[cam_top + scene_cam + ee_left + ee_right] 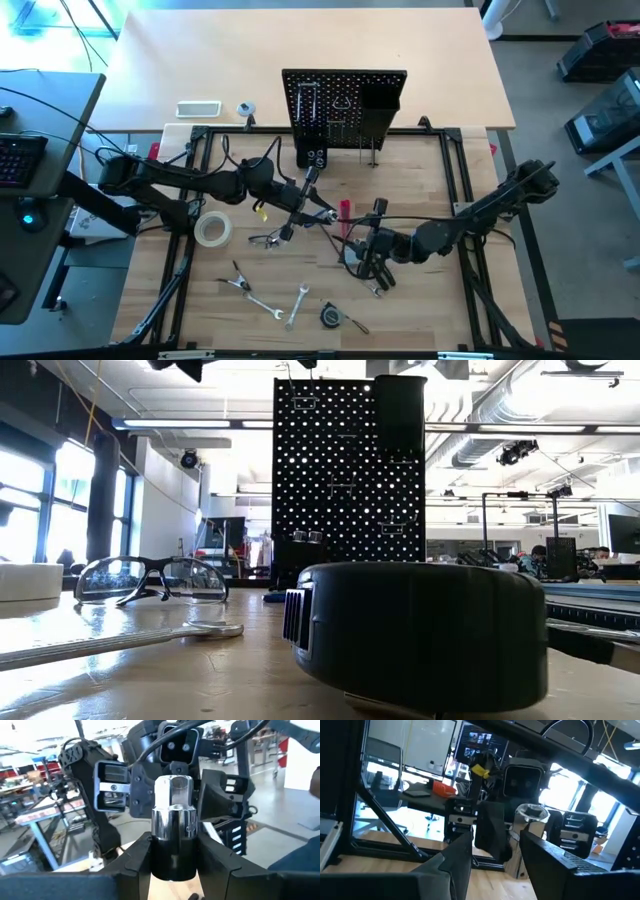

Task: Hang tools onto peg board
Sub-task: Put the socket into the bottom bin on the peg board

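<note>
Two robot arms meet over the middle of the table. The left gripper [172, 862] squeezes a black tool with a shiny silver end [172, 815], and the right gripper [495, 852] is partly open beside the same tool. The peg board [345, 105] stands at the back. A tape roll [213, 230], glasses [150, 580] and wrenches [270, 305] lie on the table [420, 300].

On the table: one tape roll [212, 230], one pair of glasses [150, 579], three wrenches [264, 306], one tape measure [331, 316], one peg board [343, 105].
</note>
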You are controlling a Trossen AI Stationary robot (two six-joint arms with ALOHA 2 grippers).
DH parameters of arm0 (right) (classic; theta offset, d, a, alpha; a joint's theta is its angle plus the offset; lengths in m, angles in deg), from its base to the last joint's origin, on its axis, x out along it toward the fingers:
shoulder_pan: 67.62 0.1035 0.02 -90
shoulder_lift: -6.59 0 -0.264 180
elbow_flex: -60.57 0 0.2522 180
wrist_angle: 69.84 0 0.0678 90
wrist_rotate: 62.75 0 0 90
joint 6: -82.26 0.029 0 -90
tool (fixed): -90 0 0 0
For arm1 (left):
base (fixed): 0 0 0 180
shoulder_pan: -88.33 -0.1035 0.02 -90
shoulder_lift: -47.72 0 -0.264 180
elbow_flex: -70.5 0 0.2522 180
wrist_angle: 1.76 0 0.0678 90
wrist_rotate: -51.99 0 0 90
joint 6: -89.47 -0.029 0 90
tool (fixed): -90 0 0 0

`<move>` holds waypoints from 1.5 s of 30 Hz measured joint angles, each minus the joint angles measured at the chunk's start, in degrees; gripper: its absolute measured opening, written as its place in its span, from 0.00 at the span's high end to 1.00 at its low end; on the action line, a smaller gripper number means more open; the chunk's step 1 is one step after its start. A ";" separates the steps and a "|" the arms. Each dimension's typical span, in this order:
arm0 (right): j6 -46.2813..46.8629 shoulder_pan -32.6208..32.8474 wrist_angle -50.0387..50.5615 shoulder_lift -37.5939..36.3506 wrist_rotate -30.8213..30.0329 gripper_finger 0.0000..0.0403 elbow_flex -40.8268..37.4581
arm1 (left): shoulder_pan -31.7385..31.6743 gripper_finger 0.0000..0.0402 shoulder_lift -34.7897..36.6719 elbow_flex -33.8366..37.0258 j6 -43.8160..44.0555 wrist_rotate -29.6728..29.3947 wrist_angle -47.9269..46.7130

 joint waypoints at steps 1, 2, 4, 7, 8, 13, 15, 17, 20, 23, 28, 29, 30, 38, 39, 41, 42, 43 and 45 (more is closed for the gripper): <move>0.18 -0.30 -0.26 0.00 0.56 0.59 0.00 | -0.02 0.73 -0.41 0.01 0.28 0.62 0.84; 0.26 -0.56 -0.45 -0.02 0.98 0.59 0.00 | -0.02 0.73 -0.97 0.01 0.79 1.04 1.91; 0.23 -1.00 -0.74 -0.04 1.24 0.59 0.00 | -0.02 0.73 -1.85 0.01 1.53 1.41 3.34; 0.21 -1.62 -0.88 -0.04 1.23 0.59 0.00 | -0.04 0.73 -3.03 0.01 1.56 1.27 4.72; 0.23 -1.75 -0.82 -0.04 1.14 0.59 0.00 | -0.04 0.73 -3.16 0.01 1.58 1.09 4.86; -1.36 -1.12 0.48 -0.02 -1.39 0.59 0.06 | -0.04 0.73 -2.84 0.07 1.56 0.96 5.77; -4.12 -0.14 1.24 0.02 -6.08 0.59 0.05 | 0.06 0.73 -2.64 0.06 1.56 1.33 6.13; -6.92 1.47 1.87 -0.46 -10.28 0.59 0.04 | 0.09 0.73 -2.07 0.05 1.76 1.45 5.41; -7.34 3.12 3.95 -1.93 -14.91 0.59 0.00 | 0.15 0.73 -1.84 -0.03 1.83 1.92 4.73; -3.87 3.30 7.27 -2.97 -15.40 0.59 0.00 | 0.20 0.73 -1.88 -0.03 1.98 1.92 4.29; 1.89 1.85 9.91 -3.65 -10.29 0.59 0.00 | 0.00 0.73 -1.86 -0.03 1.44 0.75 0.42; 2.57 1.48 10.04 -3.65 -9.04 0.59 0.00 | 0.00 0.73 -1.88 -0.03 1.22 0.04 -1.10; 3.39 1.03 10.52 -3.63 -7.66 0.59 0.00 | 0.00 0.73 -1.99 -0.03 0.93 -0.77 -2.34; 13.87 -3.61 16.23 -3.63 2.89 0.59 0.00 | 0.92 0.73 -4.08 0.01 -0.06 -2.23 -2.70; 14.53 -3.94 16.62 -3.63 3.46 0.59 0.00 | 0.92 0.73 -4.39 0.00 -0.08 -2.19 -2.32; 15.27 -4.34 17.28 -3.63 4.16 0.59 0.00 | 0.90 0.73 -4.71 -0.03 -0.06 -2.24 -2.19; 15.29 -4.40 17.30 -3.63 4.26 0.59 0.00 | 0.90 0.73 -4.83 -0.03 -0.08 -2.28 -2.37; 15.32 -4.49 17.24 -3.63 4.65 0.59 0.00 | 0.90 0.73 -5.13 -0.03 -0.10 -2.26 -2.04; 15.32 -4.70 17.06 -3.63 5.17 0.59 0.00 | 0.77 0.73 -5.59 -0.03 -0.10 -2.24 -1.70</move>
